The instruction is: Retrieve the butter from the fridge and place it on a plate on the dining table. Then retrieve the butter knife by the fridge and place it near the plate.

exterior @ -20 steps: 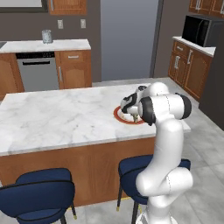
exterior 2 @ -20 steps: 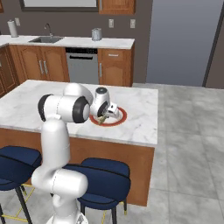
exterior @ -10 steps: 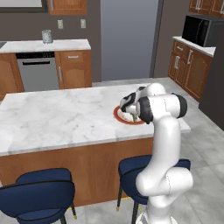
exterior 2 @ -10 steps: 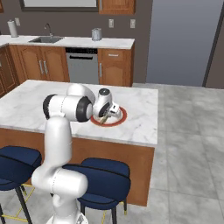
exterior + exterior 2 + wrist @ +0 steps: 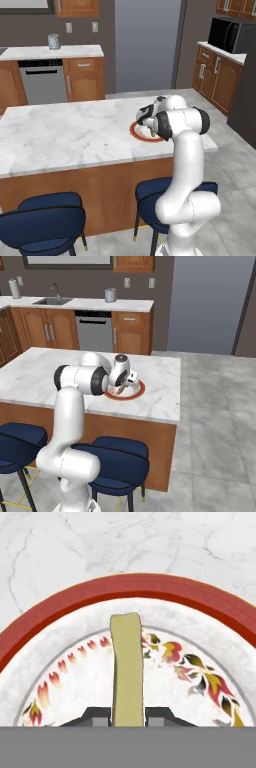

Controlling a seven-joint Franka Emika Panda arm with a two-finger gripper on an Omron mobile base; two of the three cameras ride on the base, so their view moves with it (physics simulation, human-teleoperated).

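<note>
- You are looking at the butter point(image 5: 126, 667) standing as a pale yellow-olive stick between the two dark finger tips point(image 5: 91, 716), which are clamping it from both sides at its lower end
- In the hand view the stick is reaching up over the white centre of the plate point(image 5: 125, 587), its far end stopping just short of the broad red-orange rim; whether it is touching the plate you cannot tell
- In the right base view you are seeing the gripper point(image 5: 121, 389) pointing down over the plate point(image 5: 139, 391), with a sliver of the butter point(image 5: 120, 390) showing under the hand
- In the left base view the gripper point(image 5: 150, 131) is hanging over the plate point(image 5: 135, 130), which is lying near the right end of the dining table point(image 5: 65, 135), close to the edge nearest the robot
- Compared with a second ago, the hand is sitting in about the same place above the plate, while the arm's big elbow joint is now riding a little nearer the plate; the plate itself is not shifting
- The fingers are staying closed on the stick, just as they were a second back
- Behind the table the tall grey fridge point(image 5: 147, 45) is standing shut, and two blue stools point(image 5: 42, 225) are tucked under the near side
</note>
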